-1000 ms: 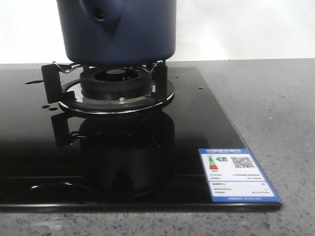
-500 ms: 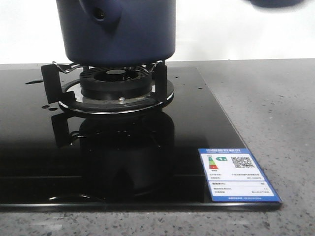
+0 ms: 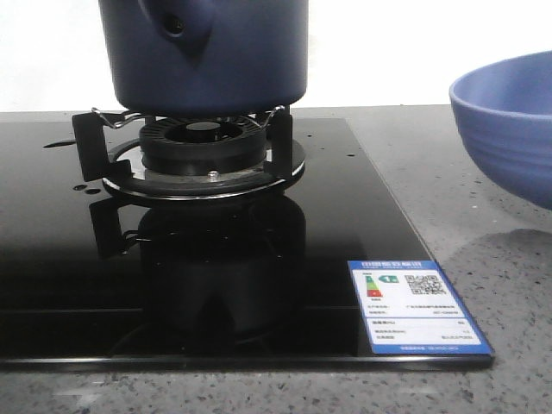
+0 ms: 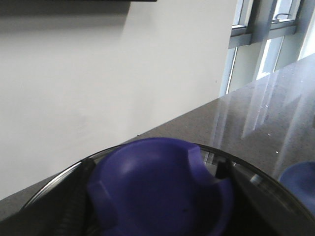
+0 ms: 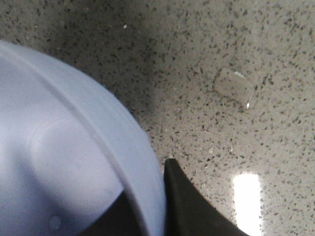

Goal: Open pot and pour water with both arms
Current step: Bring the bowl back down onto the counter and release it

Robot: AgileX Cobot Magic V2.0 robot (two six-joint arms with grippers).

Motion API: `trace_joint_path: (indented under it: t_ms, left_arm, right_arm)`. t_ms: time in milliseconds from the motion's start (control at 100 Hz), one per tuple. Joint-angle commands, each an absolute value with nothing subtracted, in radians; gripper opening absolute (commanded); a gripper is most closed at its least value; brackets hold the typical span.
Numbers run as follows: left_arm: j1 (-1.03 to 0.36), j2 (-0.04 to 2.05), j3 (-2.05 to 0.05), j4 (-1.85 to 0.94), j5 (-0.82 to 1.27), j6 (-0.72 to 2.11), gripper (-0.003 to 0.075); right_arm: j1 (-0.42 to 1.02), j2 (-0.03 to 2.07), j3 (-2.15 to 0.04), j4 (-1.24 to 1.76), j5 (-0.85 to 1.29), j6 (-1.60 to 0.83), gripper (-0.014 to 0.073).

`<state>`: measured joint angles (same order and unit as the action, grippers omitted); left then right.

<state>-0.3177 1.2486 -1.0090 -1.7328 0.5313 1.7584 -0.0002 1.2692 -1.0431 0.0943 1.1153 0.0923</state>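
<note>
The dark navy pot [image 3: 207,52] stands on the gas burner [image 3: 203,142], its pierced lug [image 3: 177,26] facing me; its top is out of frame. In the left wrist view my left gripper [image 4: 155,209] is shut around the blue knob [image 4: 157,187] of a glass lid [image 4: 258,178], a dark finger on each side. My right gripper [image 5: 150,206] pinches the rim of the periwinkle bowl [image 5: 64,147], one finger inside and one finger [image 5: 184,201] outside. The bowl [image 3: 509,129] hangs above the counter at the right edge of the front view. Neither gripper shows in the front view.
The burner sits on a black glass cooktop [image 3: 259,259] with a blue energy label [image 3: 414,306] at its front right corner. Speckled grey counter [image 3: 466,172] lies to the right, under the bowl. A white wall and a window [image 4: 266,44] are behind.
The bowl has come down from the top right edge partly into view at the right. The pot has not moved.
</note>
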Motion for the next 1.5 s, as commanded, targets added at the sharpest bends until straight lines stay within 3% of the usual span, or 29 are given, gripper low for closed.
trace_joint_path:
  t_ms: [0, 250, 460, 580, 780, 1210, 1490]
  left_arm:
    - [-0.336, 1.263, -1.071, -1.794, 0.578, 1.756, 0.0262]
    - [-0.352, 1.351, -1.13, -1.785, 0.6, 1.757, 0.0262]
    - [-0.352, 1.382, -1.13, -1.778, 0.596, 1.807, 0.0262]
    - [-0.352, 1.398, -1.13, -1.778, 0.591, 1.808, 0.0262]
    - [-0.352, 1.418, -1.13, -1.778, 0.59, 1.812, 0.0262]
    - [-0.354, 1.448, -1.13, -1.802, 0.594, 1.89, 0.0262]
    - [-0.354, 1.455, -1.13, -1.846, 0.592, 1.984, 0.0262]
  right_arm:
    - [-0.008, 1.238, -1.059, 0.092, 1.083, 0.082, -0.0062]
    - [-0.008, 1.238, -1.057, 0.089, 1.093, 0.082, -0.0034]
    - [-0.008, 1.238, -1.057, 0.089, 1.098, 0.082, 0.0238]
    - [-0.008, 1.238, -1.057, 0.089, 1.098, 0.082, 0.0295]
    - [-0.009, 1.187, -1.106, 0.067, 1.084, 0.084, 0.0298]
    - [-0.009, 1.004, -1.427, 0.101, 1.086, 0.088, 0.0297]
    - [-0.009, 0.902, -1.482, 0.108, 1.068, 0.088, 0.0295]
